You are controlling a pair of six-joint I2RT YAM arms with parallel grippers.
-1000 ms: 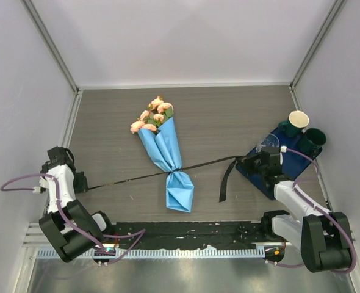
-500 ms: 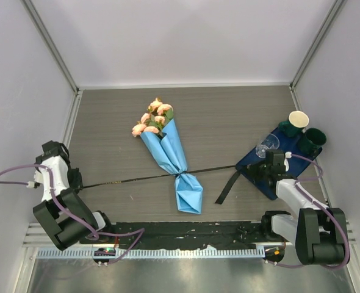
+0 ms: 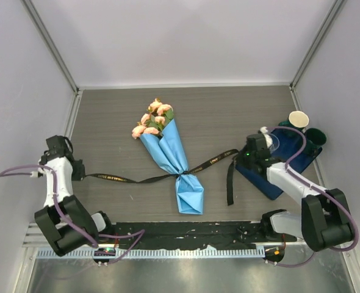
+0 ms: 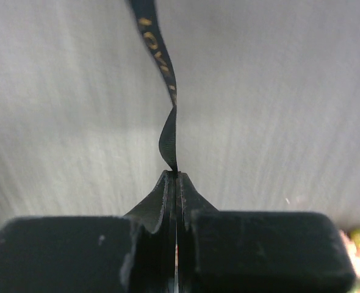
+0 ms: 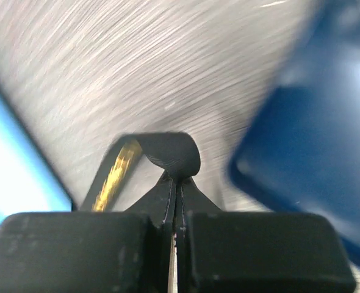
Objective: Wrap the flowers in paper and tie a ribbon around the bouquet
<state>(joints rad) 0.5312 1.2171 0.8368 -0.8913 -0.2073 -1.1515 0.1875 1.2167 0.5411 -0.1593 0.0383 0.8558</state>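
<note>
Pincers both clamped on the ribbon (image 3: pixel 125 179): left pincer (image 4: pixel 176 176) nips one end w/ a twist just ahead of its tips, right pincer (image 5: pixel 174 182) nips a folded loop of the other end beside the navy mat (image 5: pixel 302 140). Ribbon crosses the bouquet (image 3: pixel 174 162) at its pinched neck mid-desk (image 3: pixel 229 116), blooms twd the far side, and lies a bit slack both sides, so prob. not snug yet. Best approach: draw both ends outward evenly & low, equal tension L/R, so the bouquet doesn't slide or spin and neither grip slips.

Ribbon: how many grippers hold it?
2. The left gripper pinches the ribbon at its left end; the right gripper pinches it further along, beside the navy mat.
</note>
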